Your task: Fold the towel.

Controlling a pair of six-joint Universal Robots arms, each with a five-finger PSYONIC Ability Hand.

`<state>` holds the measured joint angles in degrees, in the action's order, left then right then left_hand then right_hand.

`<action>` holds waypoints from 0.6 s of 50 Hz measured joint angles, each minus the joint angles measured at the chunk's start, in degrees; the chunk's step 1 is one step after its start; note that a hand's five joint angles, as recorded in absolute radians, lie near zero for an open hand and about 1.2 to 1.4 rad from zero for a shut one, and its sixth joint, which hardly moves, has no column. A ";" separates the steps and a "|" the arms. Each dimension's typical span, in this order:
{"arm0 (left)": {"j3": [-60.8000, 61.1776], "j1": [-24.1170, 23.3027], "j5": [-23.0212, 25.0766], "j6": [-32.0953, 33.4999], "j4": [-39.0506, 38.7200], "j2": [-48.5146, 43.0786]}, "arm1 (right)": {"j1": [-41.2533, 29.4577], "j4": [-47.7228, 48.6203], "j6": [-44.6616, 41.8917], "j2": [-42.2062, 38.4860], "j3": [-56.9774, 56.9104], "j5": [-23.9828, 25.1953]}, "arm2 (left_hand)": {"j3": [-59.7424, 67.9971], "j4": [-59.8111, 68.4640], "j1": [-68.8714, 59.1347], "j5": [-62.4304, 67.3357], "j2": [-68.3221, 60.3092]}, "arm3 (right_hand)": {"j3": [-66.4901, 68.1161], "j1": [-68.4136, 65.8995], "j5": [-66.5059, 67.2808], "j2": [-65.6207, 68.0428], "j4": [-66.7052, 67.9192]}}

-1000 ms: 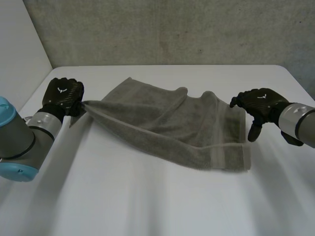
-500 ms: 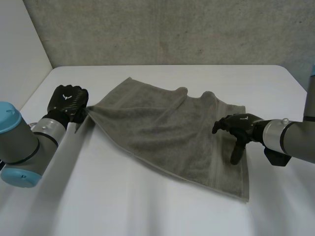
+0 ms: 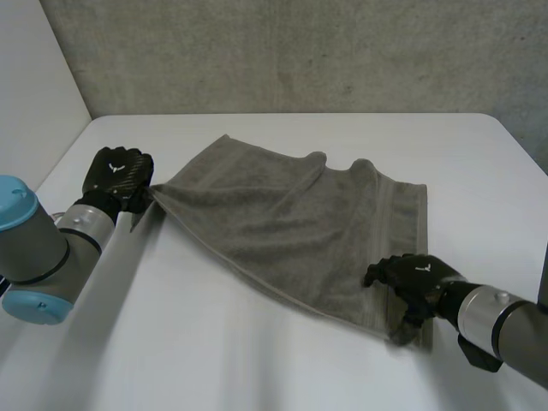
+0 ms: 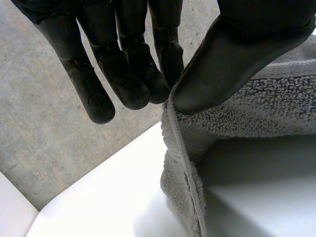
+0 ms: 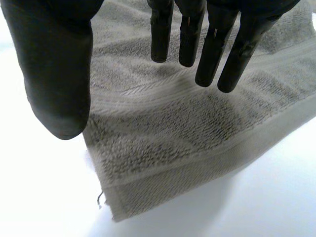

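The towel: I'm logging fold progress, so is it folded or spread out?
The towel is spread out, no part doubled over. The left hand pinches one corner; the right hand is open at the near corner.

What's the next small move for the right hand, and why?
Probably lower the right hand and close thumb and fingers on the near corner of the towel. Its fingers are straight above that corner with the thumb beside the edge, gripping nothing, while the left hand pinches another corner between thumb and fingers. Both corners likely need holding before a fold.
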<state>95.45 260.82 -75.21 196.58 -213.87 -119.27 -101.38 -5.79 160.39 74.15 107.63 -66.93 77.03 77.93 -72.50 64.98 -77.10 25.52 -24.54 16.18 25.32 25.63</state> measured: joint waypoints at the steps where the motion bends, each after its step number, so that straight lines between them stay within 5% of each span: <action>1: 0.05 -0.01 0.00 0.00 0.01 0.00 | 0.03 0.88 0.12 -0.03 0.72 -0.03 | 0.00 0.00 0.00 0.00 0.00 | 0.31 -0.35 0.29 0.27 0.30; 12: 0.50 -0.05 -0.03 0.02 0.02 0.07 | 0.11 4.55 0.21 -0.33 4.07 -0.13 | 0.00 0.00 0.00 0.00 0.00 | 3.86 -4.49 3.49 3.85 3.38; 30: 0.70 -0.13 -0.03 0.01 0.02 0.05 | 0.29 7.45 -0.31 -0.74 4.38 -0.25 | 0.00 0.00 0.00 0.00 0.00 | 41.74 -44.08 42.31 42.64 42.16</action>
<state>96.15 260.68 -75.23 196.60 -213.84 -119.23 -101.09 1.66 160.08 73.40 112.01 -67.18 77.03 77.93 -72.50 64.98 -77.10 67.26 -68.62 58.49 67.96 67.78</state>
